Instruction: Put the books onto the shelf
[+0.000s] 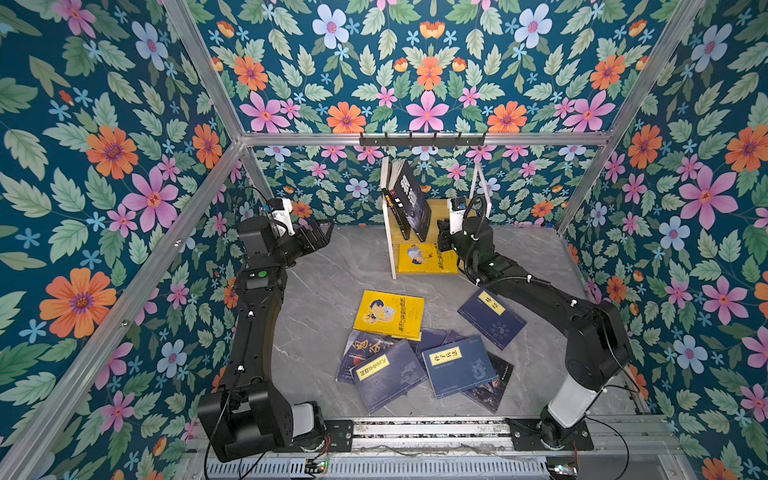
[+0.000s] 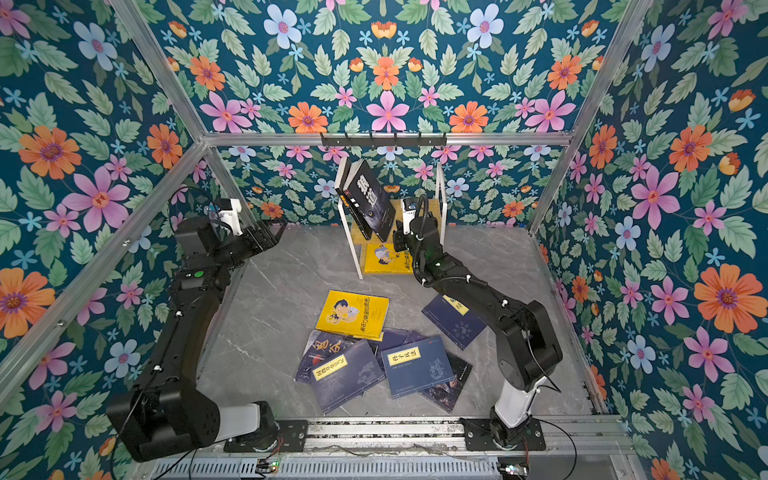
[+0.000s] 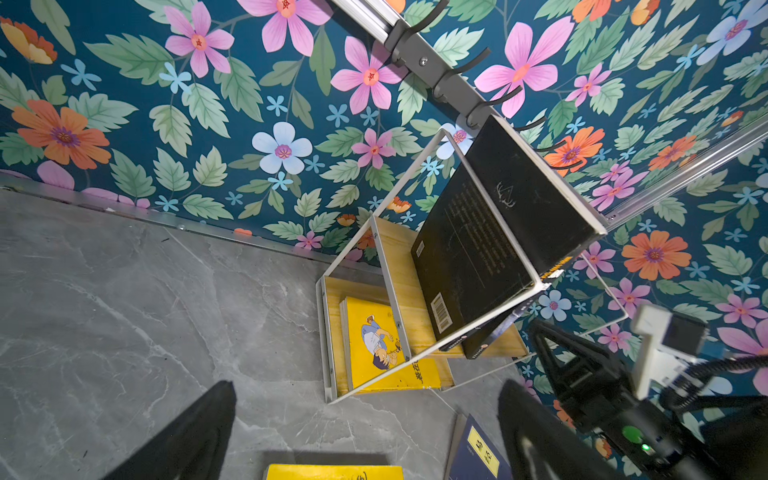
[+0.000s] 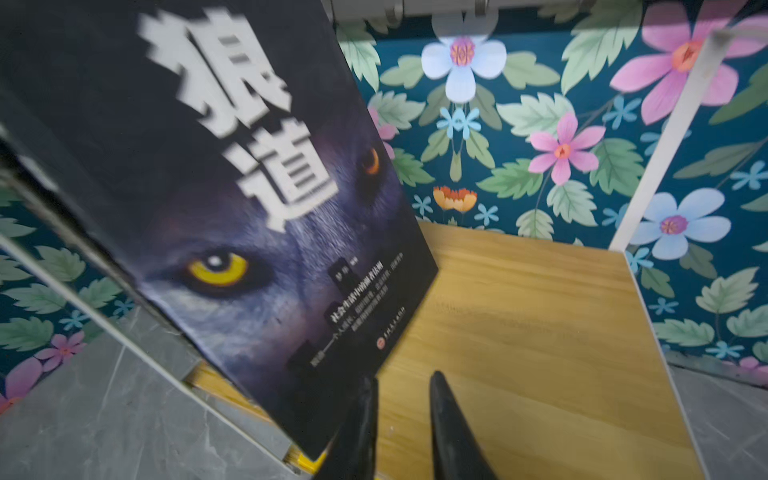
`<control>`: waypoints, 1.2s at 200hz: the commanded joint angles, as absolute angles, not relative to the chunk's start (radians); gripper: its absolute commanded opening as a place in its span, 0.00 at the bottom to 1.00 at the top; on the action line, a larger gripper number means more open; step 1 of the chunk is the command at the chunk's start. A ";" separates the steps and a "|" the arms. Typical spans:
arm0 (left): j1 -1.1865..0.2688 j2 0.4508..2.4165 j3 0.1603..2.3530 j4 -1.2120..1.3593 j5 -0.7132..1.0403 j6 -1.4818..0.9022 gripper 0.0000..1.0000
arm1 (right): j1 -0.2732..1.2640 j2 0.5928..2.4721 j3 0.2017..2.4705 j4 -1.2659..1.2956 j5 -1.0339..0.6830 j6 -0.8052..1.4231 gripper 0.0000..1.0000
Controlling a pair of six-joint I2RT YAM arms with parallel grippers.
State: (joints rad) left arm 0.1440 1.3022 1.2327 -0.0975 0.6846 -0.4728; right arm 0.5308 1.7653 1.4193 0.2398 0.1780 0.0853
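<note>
The right gripper [image 4: 403,376] is at the shelf [image 1: 391,249]. Its fingers [image 4: 453,428] are drawn almost together, with only a sliver of the upper board [image 4: 519,332] showing between them, and nothing is pinched. Just outside one finger stands a black book [image 4: 228,187] with big white characters and a wolf's yellow eye on the cover. Its lower corner meets that finger's outer face, but the blur hides whether they really touch. The book is tilted: its foot rests on the upper board close by the fingertips, and its top tips away toward the shelf's white frame. At least one more dark book [image 1: 388,199] leans behind it, on the side far from the fingers. Below the fingers, a yellow book [image 1: 424,257] lies flat on the lower board.

The left gripper [image 1: 320,235] hangs over the grey floor [image 1: 324,291] with its fingers [image 3: 195,436] spread wide, holding nothing. The shelf stands ahead of its tips, well apart.

The other books lie on the floor behind both sets of fingertips, toward the arm bases:
- a second yellow book [image 1: 388,313]
- a lone navy book [image 1: 492,318], under the right arm
- an overlapping heap of navy books [image 1: 415,365], touching the second yellow book's near edge
</note>
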 commanded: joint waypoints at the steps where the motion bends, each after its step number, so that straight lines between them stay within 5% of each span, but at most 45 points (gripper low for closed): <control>1: 0.146 1.298 1.232 -0.067 0.683 -0.456 1.00 | 0.519 1.802 1.473 0.157 0.204 0.131 0.09; 240: 0.115 1.276 1.252 -0.291 0.693 -0.038 1.00 | 0.477 2.171 1.924 -0.054 -0.065 0.232 0.03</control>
State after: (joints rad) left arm 0.1169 1.2968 1.2640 -0.2737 0.6838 -0.0914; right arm 0.4751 2.1441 1.8858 -0.0105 -0.0010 0.2100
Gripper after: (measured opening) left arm 0.997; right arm 0.050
